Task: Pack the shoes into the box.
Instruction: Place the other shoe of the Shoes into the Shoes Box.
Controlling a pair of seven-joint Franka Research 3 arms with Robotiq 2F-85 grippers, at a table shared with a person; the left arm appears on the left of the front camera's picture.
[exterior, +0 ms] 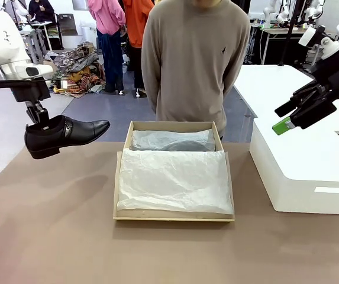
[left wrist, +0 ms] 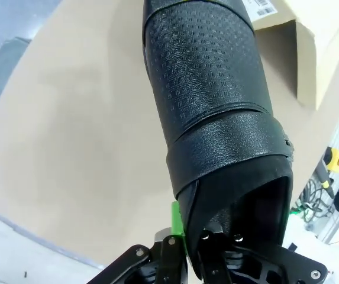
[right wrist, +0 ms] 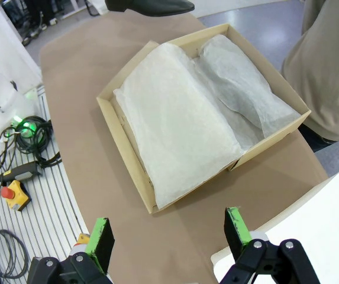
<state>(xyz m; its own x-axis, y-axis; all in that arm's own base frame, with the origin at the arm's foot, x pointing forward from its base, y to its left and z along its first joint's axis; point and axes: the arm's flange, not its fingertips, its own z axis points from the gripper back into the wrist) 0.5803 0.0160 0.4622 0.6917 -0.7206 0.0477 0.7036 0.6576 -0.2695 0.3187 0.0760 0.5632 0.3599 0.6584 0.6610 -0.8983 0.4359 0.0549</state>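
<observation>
The left hand [exterior: 38,120] is clamped on the heel rim of a glossy black pointed leather dress shoe [exterior: 68,133]. The shoe's toe points to the hand's right at the tan cardboard, tissue-lined box [exterior: 122,177]. The right hand [exterior: 284,117], fingers apart, hovers farther off.

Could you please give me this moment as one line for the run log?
left gripper: shut on shoe, lifted above table | right gripper: open, empty | box: open, tissue-lined

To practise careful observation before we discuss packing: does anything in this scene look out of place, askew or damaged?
Nothing looks damaged or spilled. One shoe hangs in the air left of the box, clamped at its heel opening by the left gripper. The tissue paper in the box lies rumpled.
</observation>
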